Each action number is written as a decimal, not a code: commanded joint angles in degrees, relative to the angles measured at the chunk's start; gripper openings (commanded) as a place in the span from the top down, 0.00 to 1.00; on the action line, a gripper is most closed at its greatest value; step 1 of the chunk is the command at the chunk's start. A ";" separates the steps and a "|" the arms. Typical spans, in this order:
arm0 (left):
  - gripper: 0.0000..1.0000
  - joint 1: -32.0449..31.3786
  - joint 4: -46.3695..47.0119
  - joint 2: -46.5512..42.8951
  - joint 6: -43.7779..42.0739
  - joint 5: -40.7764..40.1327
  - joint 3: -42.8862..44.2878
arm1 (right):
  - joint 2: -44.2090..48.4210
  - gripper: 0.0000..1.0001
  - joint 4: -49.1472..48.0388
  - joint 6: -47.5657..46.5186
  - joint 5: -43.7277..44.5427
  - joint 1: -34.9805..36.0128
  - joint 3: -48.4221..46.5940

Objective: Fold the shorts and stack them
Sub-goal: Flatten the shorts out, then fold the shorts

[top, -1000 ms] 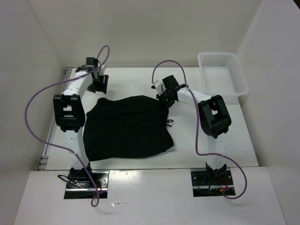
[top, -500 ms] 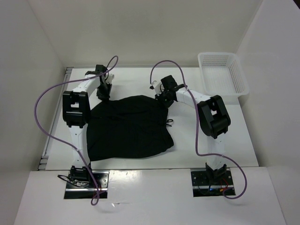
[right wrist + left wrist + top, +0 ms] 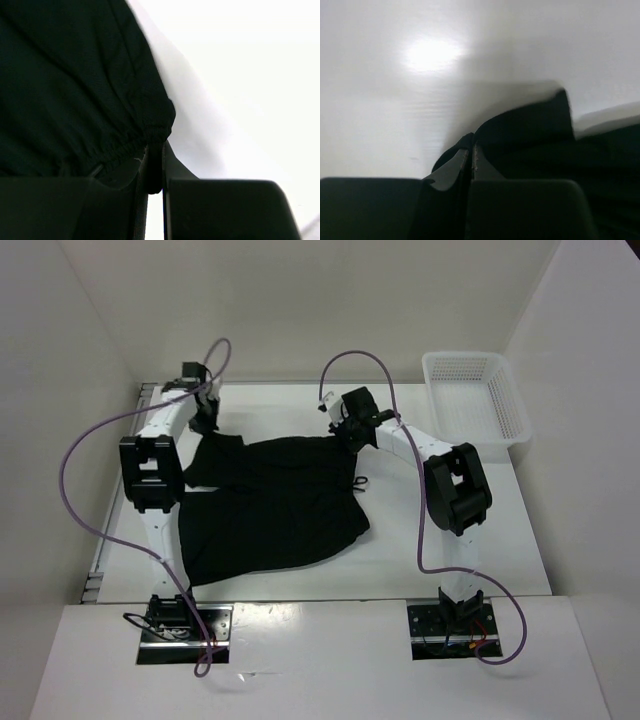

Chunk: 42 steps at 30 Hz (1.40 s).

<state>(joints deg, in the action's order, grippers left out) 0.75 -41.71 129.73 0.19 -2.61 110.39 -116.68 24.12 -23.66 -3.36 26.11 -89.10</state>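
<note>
One shorts (image 3: pixel 270 510), one basket (image 3: pixel 476 392); left jaws, right jaws each pinching one far corner of shorts

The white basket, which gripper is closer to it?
Right. The right gripper holds the shorts' far right corner, left of the basket; the left gripper holds their far left corner, farther still.

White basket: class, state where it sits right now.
In the top view, the white basket sits at the far right corner of the table, apart from the shorts.
</note>
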 commanded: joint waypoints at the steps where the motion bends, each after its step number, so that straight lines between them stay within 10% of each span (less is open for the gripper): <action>1: 1.00 5.74 3.14 -8.08 -0.19 0.76 8.42 | 1.80 1.00 -6.53 0.90 5.73 0.52 -3.80; 20: 0.57 7.95 -3.81 -20.48 -0.19 7.97 -29.70 | 4.36 1.00 -2.94 -7.89 1.69 3.69 4.28; 29: 0.36 8.56 1.20 -19.53 -0.19 10.79 -14.34 | 4.36 1.00 -2.41 -9.03 1.16 4.21 5.95; 42: 0.36 9.09 -3.81 0.25 -0.19 7.09 -0.61 | 3.84 1.00 -1.88 -9.56 1.16 4.74 6.48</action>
<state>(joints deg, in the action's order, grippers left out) 8.99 -44.05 130.21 0.21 5.21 107.96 -115.20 21.41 -32.56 -1.30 30.00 -82.98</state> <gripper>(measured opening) 0.640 0.133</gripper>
